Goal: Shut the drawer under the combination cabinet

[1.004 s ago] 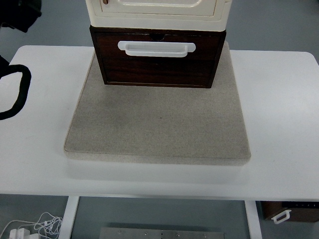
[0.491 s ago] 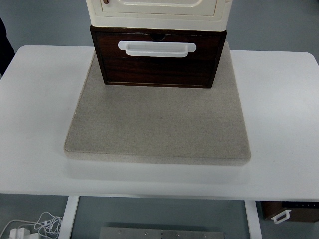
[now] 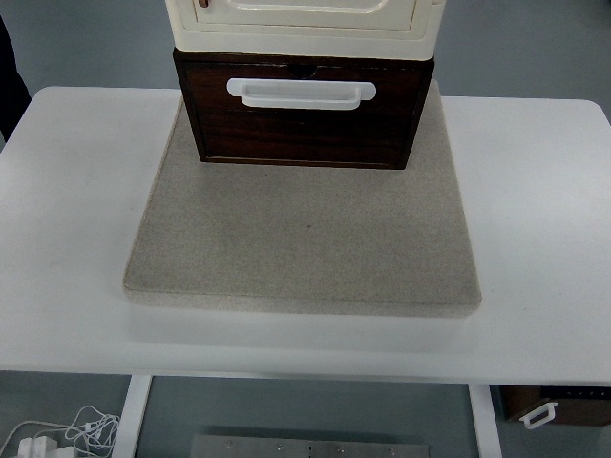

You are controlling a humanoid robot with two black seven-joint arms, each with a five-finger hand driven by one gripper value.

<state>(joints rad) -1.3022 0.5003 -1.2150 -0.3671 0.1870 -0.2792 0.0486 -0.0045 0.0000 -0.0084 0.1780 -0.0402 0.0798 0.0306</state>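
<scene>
Far left edge, up top, there's a dark shape (image 3: 8, 81) cut off by the frame, can't tell what it is tbh. Below the table on the left, white cables (image 3: 67, 431) lie on the floor, next to a white table leg (image 3: 132, 415).

The table (image 3: 76, 239) is white w/ rounded far corners, and its near edge runs across the bottom. On it sits a square grey-beige mat (image 3: 305, 239), roughly centred, w/ bare table showing on both sides and in front.

At the back of the mat, in the middle, is the cabinet (image 3: 304, 21): cream top part w/ a panelled front, mostly cut off by the top of the frame, small reddish bit at its upper left. Right under it is the drawer (image 3: 302, 129), dark brown wood w/ a white handle (image 3: 301, 93) across its upper front. The drawer sits flush under the cream part above (so it's shut, not pulled out), and its front face sits on the back part of the mat. Small dark notch at the top middle of the drawer, just under the cream edge.

Bottom right, under the table, another leg (image 3: 485, 420) and a brown box w/ a white handle (image 3: 554, 405).

Hands: neither robot hand is in view, so can't tell how open they are or if they hold anything. Nothing's touching the drawer.
</scene>
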